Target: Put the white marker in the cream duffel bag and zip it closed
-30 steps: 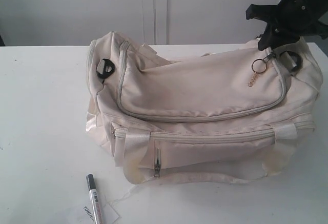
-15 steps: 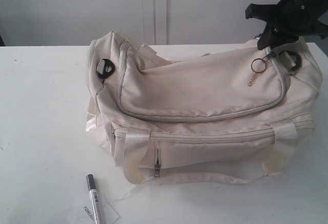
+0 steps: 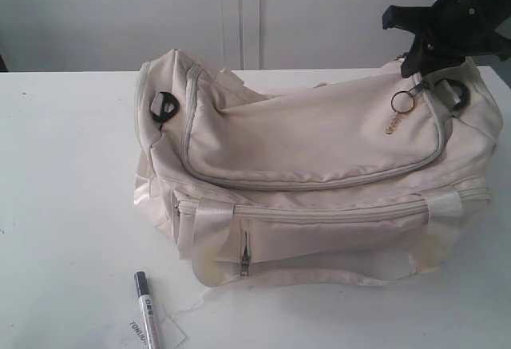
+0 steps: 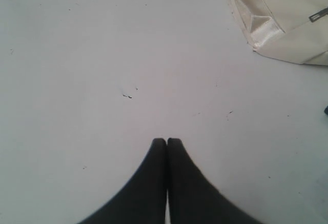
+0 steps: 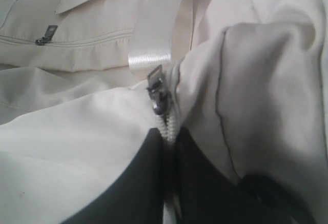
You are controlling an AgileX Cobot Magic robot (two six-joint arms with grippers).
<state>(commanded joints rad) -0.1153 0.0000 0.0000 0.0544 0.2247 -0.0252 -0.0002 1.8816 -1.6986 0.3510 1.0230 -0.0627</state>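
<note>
Scene unchanged: right fingers (image 5: 130,183) pinch zipper (image 5: 157,95) of cream duffel bag (image 3: 311,141); left fingers (image 4: 148,183) closed, empty.

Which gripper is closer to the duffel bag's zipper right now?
Right. The right gripper pinches the zipper; the left gripper is shut over the table, off the bag.

Exterior camera looks down on the cream duffel bag (image 3: 319,157); both wrist cameras share parts.
</note>
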